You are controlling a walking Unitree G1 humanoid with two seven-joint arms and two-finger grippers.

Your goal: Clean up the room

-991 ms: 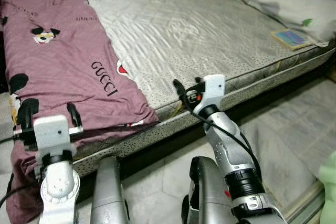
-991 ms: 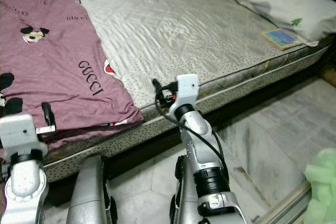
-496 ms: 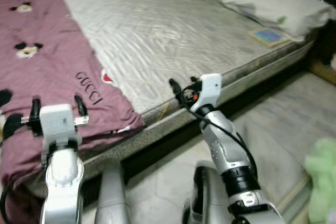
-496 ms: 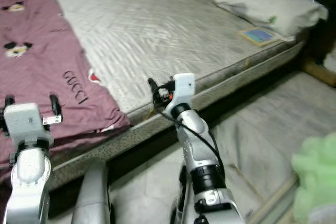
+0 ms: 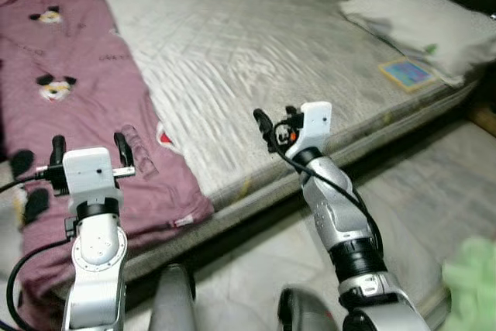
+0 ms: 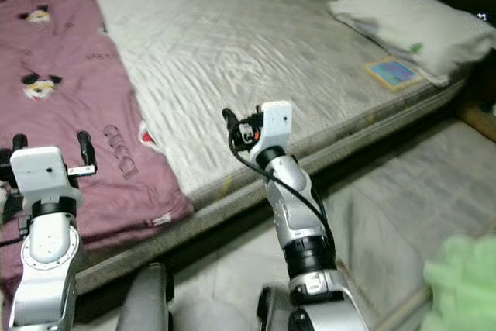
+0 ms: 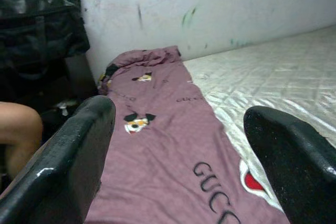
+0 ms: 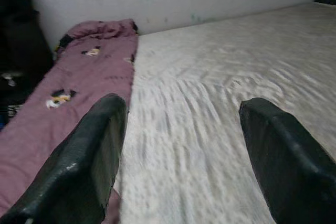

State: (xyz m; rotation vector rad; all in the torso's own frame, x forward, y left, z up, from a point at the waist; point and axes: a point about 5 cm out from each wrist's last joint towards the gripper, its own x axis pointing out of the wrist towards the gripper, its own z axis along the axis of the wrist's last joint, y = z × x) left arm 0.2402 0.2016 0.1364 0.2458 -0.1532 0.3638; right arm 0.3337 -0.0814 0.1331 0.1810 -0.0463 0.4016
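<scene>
A mauve blanket (image 5: 70,114) printed with cartoon mice and black lettering lies along the left side of a bare grey mattress (image 5: 256,44). My left gripper (image 5: 88,143) hovers open over the blanket's near end, holding nothing. In the left wrist view the blanket (image 7: 157,145) stretches away between the spread fingers (image 7: 79,150). My right gripper (image 5: 274,118) is open above the mattress near its front edge. The right wrist view looks across the mattress (image 8: 210,103) with the blanket (image 8: 79,77) beside it.
A pale pillow (image 5: 418,25) and a small colourful book (image 5: 407,73) lie at the mattress's far right. A green fuzzy thing (image 5: 473,277) sits low on the right over the tiled floor (image 5: 434,191). A person's knee (image 7: 16,129) and a dark bag (image 7: 37,35) are beside the bed's far end.
The head views have shifted as the camera moved. Both grippers stay open and empty; the left one now sits farther in over the blanket.
</scene>
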